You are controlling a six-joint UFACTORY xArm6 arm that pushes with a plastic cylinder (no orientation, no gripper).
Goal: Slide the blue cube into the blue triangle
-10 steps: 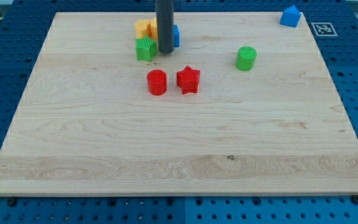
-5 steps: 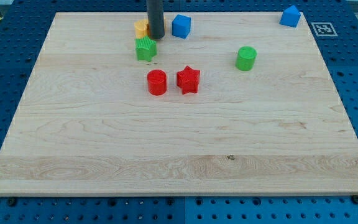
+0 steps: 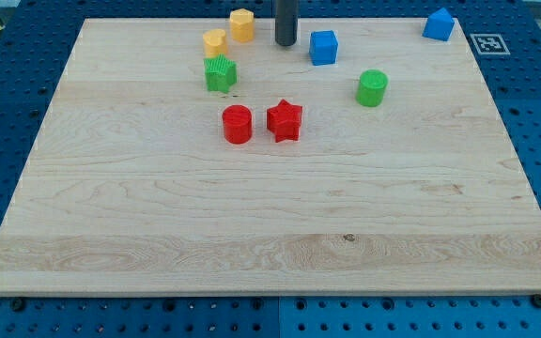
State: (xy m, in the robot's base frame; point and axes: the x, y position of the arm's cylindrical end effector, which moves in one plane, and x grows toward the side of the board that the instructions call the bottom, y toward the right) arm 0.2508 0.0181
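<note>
The blue cube sits near the view's top, a little right of centre. The blue triangle lies at the board's top right corner, well to the right of the cube. My tip is on the board just left of the blue cube, with a small gap between them. The rod rises out of the view's top.
Two yellow blocks lie left of my tip, with a green star below them. A red cylinder and a red star sit near the middle. A green cylinder lies below and right of the blue cube.
My tip moved right along the top of the board. The blue cube slid right with it. One yellow block that was hidden behind the rod now shows.
</note>
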